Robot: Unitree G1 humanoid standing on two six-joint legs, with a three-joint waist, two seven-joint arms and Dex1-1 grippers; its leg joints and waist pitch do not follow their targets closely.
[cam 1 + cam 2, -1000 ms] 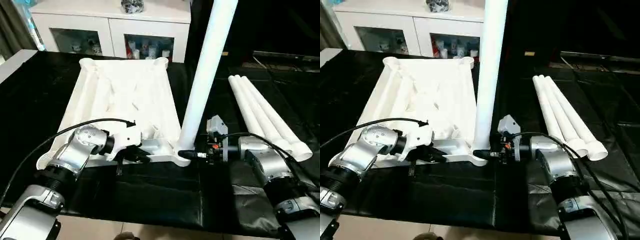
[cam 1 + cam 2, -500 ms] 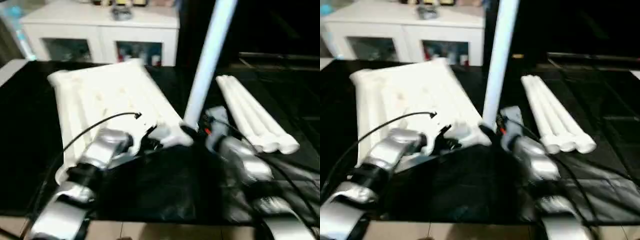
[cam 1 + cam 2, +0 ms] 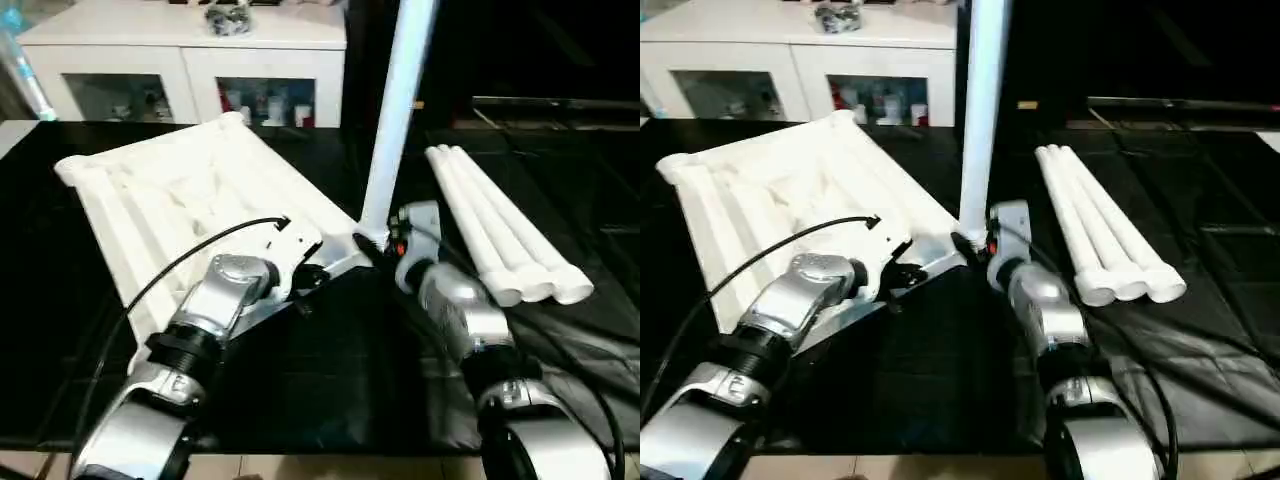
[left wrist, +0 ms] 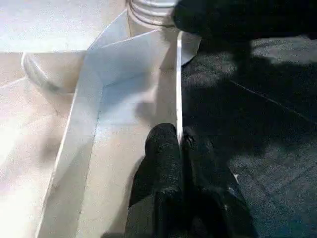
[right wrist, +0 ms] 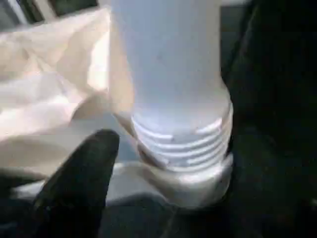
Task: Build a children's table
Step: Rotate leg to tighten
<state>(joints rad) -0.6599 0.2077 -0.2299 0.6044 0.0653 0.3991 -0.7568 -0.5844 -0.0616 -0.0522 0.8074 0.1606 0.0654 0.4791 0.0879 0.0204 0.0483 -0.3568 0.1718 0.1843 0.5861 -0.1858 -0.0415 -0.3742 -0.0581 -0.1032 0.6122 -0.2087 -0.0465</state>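
Pinching the tabletop (image 4: 124, 74) rim, left fingers (image 4: 161, 158) show wrist-side.

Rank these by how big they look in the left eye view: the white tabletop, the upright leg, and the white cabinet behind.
1. Tabletop, largest.
2. and 3. Upright leg and cabinet: unsure, since both are cut off by the picture's top edge, and the cabinet stands farther back.

A home-like room: a white cabinet (image 3: 190, 60) with glass doors stands against the back wall, small toys and bottles (image 3: 262, 103) behind its panes. In front, black sheeting (image 3: 330, 370) covers the work surface.
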